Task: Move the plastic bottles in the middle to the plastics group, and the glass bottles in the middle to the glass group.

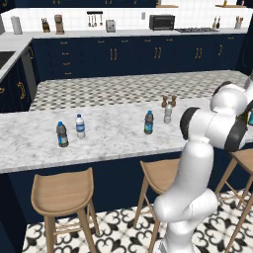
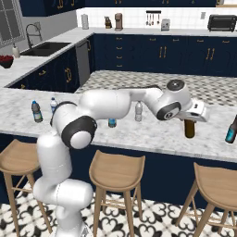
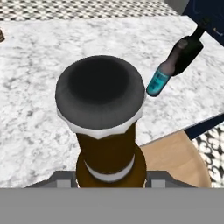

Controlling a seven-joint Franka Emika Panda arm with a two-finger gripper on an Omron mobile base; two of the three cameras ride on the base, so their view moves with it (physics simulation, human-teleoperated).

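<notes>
A: Where do we stand? Our tool [image 2: 190,121] is out over the right stretch of the marble bench [image 2: 152,134], clenched on the brown glass bottle [image 2: 189,127]. In the hand view we look straight down on its dark cap, with the neck running away between the fingers.

B: Agreed, we've got it near the top. In the right base view its base looks to sit at the bench surface or just off it; we can't tell which.

A: And the glass group is the teal bottle [image 2: 231,130] and the dark one behind it, further right, near the bench's edge. In the hand view it lies up and to the right of our cap.

B: So we carry the brown one towards it and set it down beside it, near but not touching. Holding by the neck means the body can swing, so we should move steadily and keep it upright.

A: We also need to watch that far edge. We should land it well onto the marble, inboard of the teal bottle, not past it.

B: Then lower until the base is flat before we release, and lift straight up so the fingers don't tip it.

A: After that the two plastic bottles in the middle are left: the dark one [image 1: 148,122] and the pale one [image 1: 168,113], standing by the wooden shakers [image 1: 168,101].

B: They go left, to the plastics group [image 1: 70,130].
</notes>
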